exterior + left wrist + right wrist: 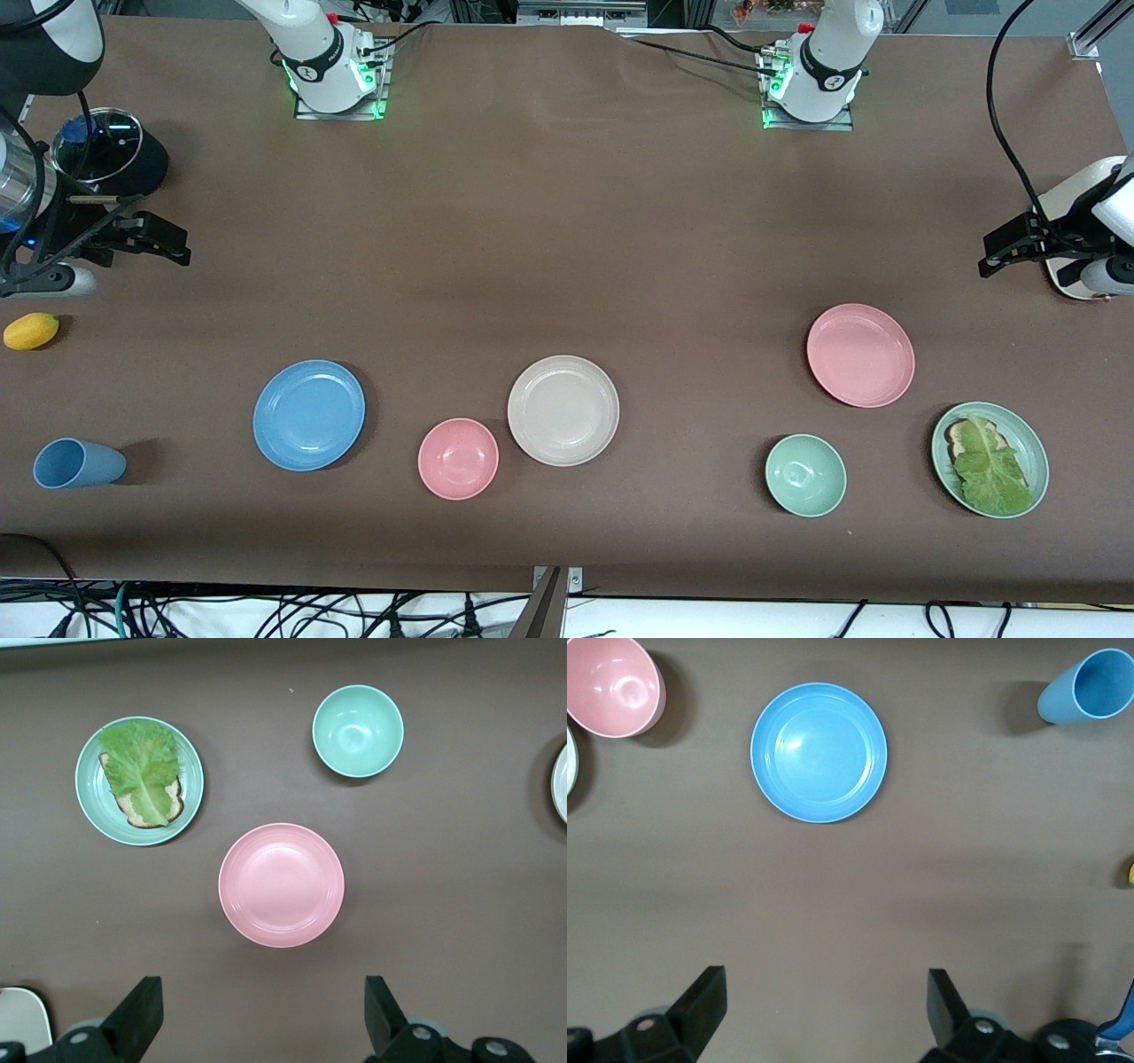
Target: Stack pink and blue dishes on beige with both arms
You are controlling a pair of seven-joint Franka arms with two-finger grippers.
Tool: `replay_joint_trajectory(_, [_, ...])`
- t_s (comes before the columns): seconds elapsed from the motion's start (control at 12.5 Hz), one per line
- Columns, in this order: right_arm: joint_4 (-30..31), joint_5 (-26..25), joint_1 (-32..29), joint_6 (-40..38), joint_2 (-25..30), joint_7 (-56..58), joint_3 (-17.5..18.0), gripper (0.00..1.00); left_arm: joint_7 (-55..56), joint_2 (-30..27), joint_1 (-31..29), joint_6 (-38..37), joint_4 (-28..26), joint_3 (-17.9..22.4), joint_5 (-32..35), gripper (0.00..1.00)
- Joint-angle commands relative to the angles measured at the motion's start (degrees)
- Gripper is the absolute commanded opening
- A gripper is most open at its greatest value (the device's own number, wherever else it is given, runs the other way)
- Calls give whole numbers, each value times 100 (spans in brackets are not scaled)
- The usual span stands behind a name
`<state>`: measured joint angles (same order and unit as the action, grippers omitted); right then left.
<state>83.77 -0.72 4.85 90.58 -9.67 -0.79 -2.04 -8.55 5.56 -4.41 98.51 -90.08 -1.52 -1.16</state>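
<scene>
Both the left pincer and right pincer gape empty; the pink plate and blue plate look light, stiff, probably slick, best pinched at the low rim

A small pink bowl stands on the brown table. A pale green bowl stands near a pale green plate with a lettuce leaf on what seems bread. At the right arm's end, a blue cup stands upright; a yellow fruit, maybe a lemon, is farther from the camera.
</scene>
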Motion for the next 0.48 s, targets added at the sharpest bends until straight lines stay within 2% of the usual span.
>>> replay_joint_trajectory(0.0, [-80,-7,7,-41,18,-44,-7,100,-59,156,-16,81,140,-15,2,100])
replay_joint_trajectory(0.4, [-62,-7,-19,-75,18,-44,-51,100,11,164,-16,423,140,-23,186,100])
